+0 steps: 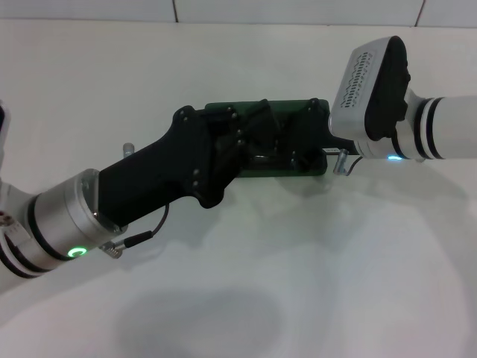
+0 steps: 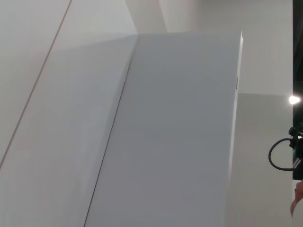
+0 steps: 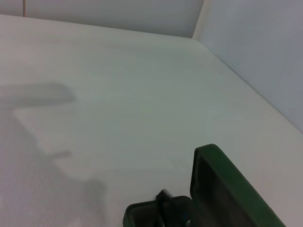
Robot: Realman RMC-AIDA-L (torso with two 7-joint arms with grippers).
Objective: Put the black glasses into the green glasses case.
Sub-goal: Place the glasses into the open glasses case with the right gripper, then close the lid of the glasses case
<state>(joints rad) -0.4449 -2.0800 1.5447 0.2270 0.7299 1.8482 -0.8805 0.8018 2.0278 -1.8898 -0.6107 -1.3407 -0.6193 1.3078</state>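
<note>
Head view: left gripper point(image 1: 257, 138) covers most of the green glasses case point(image 1: 317, 165), so its inside is hidden; black glasses can't be made out. Right gripper's fingers show clear of its own wrist housing at the case's right end. Right wrist view: case point(image 3: 222, 189) cut off by the frame edge.

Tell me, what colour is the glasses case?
Dark green. The green glasses case shows best in the head view, on the white table.
</note>
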